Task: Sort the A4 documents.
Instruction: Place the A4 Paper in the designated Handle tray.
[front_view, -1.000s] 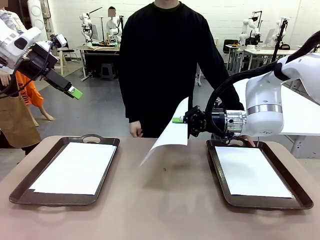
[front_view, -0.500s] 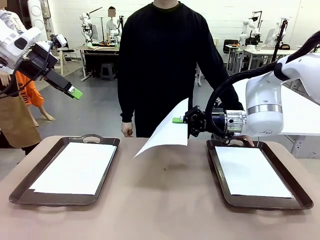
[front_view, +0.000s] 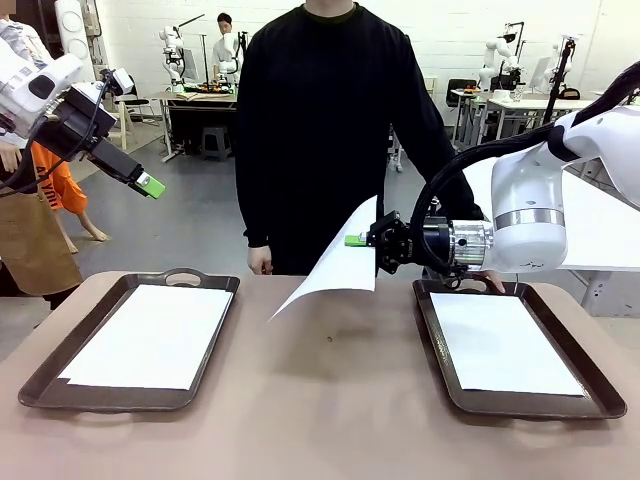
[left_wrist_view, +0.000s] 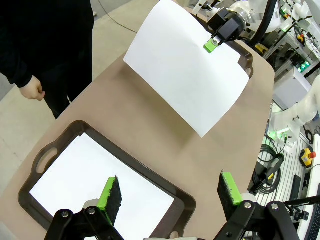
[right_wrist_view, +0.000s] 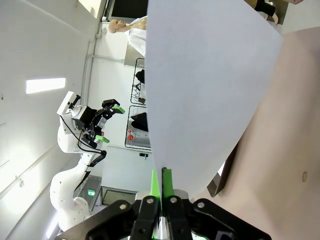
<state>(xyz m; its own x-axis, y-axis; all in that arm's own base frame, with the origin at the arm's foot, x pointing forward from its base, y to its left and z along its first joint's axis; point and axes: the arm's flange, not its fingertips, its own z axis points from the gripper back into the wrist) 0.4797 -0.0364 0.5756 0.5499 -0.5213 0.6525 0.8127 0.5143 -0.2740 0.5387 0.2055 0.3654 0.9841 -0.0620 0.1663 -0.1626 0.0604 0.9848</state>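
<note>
From the front, we saw the right pincer (front_view: 352, 240) pinching one A4 sheet (front_view: 335, 265) by its edge, above the tabletop (front_view: 330, 400) near the middle of the far edge. The thin sheet drooped away from the pincer toward the left tray (front_view: 40, 385), its long axis slanting down that way. Each dark, glossy, handled tray held a flat white sheet (front_view: 150, 335); the right tray (front_view: 440, 350) lay just behind the pincer, so we judged the right arm better placed for the drop. The left pincer (front_view: 150, 186) hung high over the left edge.

From the left wrist, its green pads (left_wrist_view: 111, 192) stood spread wide with nothing between them.

From the right wrist, the green pads (right_wrist_view: 161, 182) were pressed flat on the smooth paper.
</note>
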